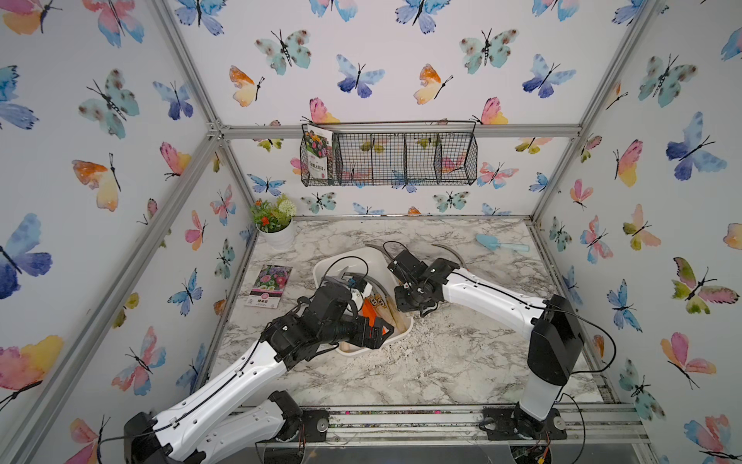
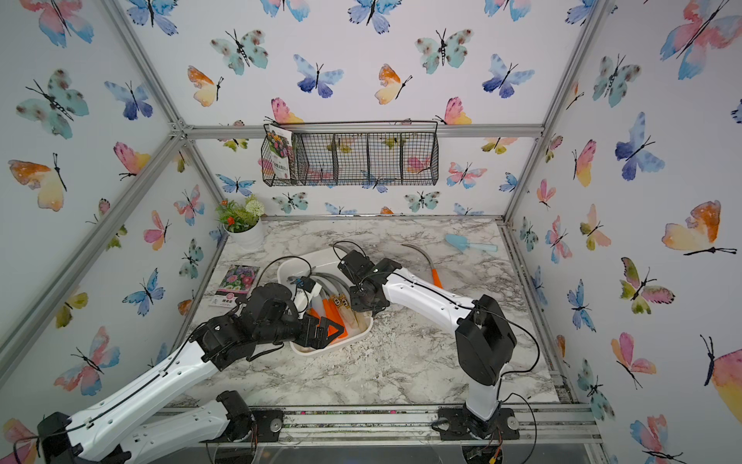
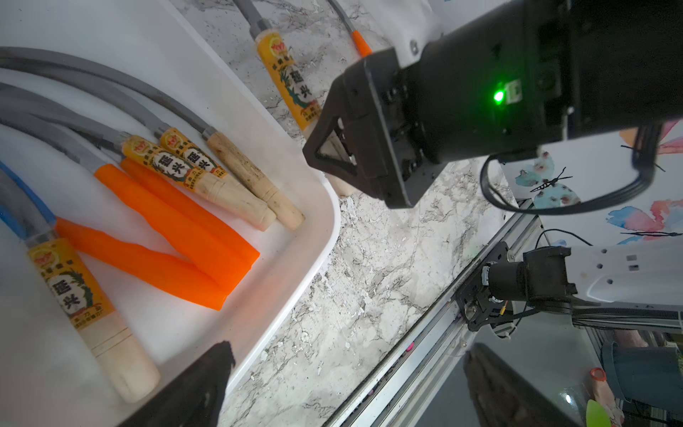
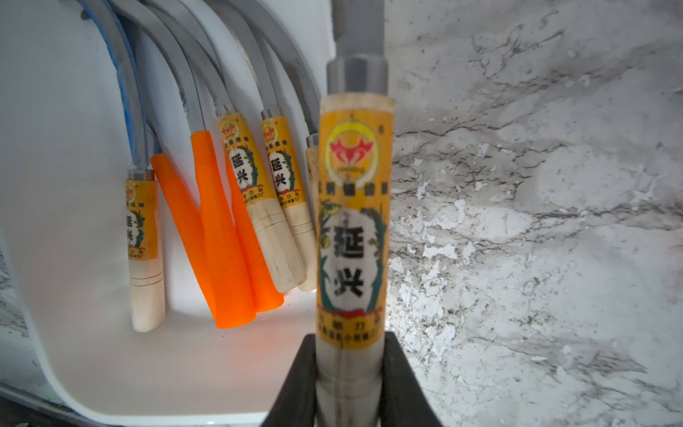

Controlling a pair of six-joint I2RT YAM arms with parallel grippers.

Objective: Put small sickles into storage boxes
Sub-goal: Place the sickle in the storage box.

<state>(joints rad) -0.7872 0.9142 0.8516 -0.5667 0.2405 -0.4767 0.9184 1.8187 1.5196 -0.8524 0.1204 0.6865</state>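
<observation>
The right gripper (image 4: pixel 349 373) is clamped on the butt of a pale wooden-handled sickle with a gold-black label (image 4: pixel 353 222). This sickle sits just outside the long rim of the white shallow plastic tray (image 4: pixel 111 369), over the marble tabletop (image 4: pixel 536 222). Several orange- and wood-handled sickles (image 4: pixel 221 240) already lie inside the tray. The left gripper (image 1: pixel 373 333), jaws spread and empty, hangs over the tray's near end. An orange-handled sickle (image 2: pixel 435 277) waits beyond the tray. This looks like the carry-in step. The next move calls for clearing the rim, lining the handle up with the others, and letting go.
</observation>
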